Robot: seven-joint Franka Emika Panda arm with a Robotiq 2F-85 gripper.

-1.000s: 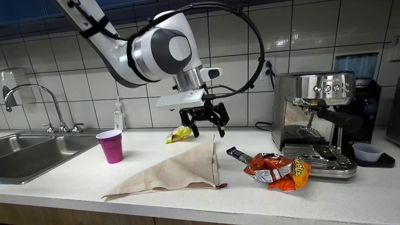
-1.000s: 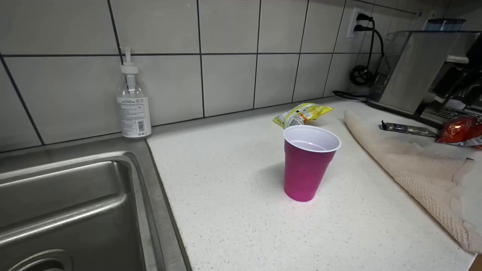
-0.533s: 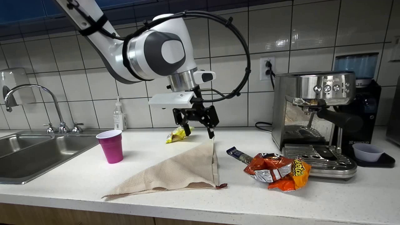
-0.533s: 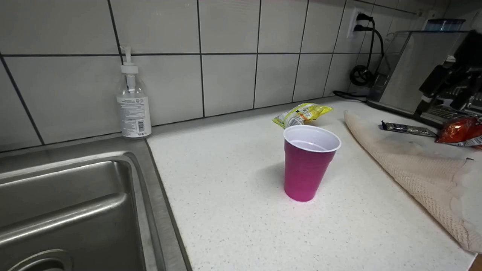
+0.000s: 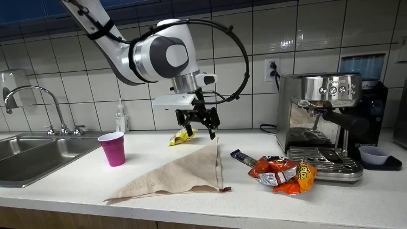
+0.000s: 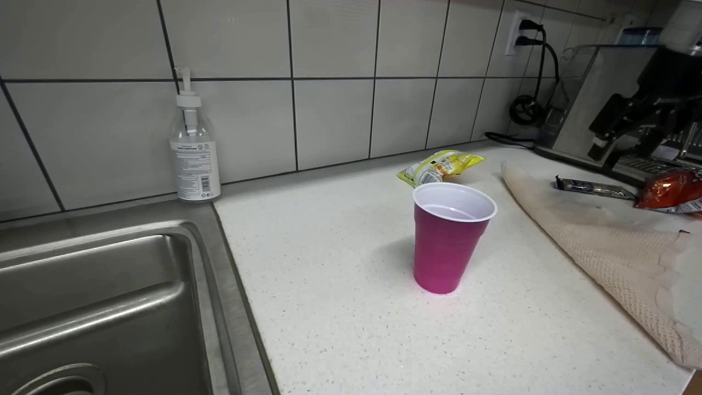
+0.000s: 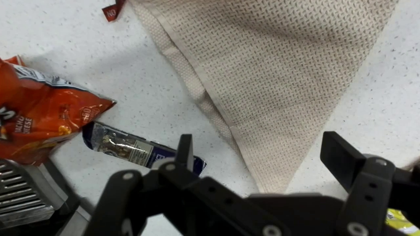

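1. The black gripper (image 5: 201, 135) is held over the speckled white counter (image 6: 329, 329) with its jaws spread wide, near the narrow end of a beige cloth (image 7: 279, 82).
2. The cloth, woven in a pitted, waffle-like texture, is laid as a rippled triangle; in the wrist view its narrow end is framed between the fingers (image 7: 341, 157).
3. A flat, glossy snack bar (image 7: 131, 147) is partly hidden behind a finger.
4. A crumpled red foil bag (image 7: 55, 111) is seen at the bar's end.
5. A crinkled yellow bag (image 6: 441, 166) is set near the tiled wall (image 6: 329, 120).
6. A smooth, tapered magenta cup (image 6: 447, 252) is stood upright, well apart from the gripper.
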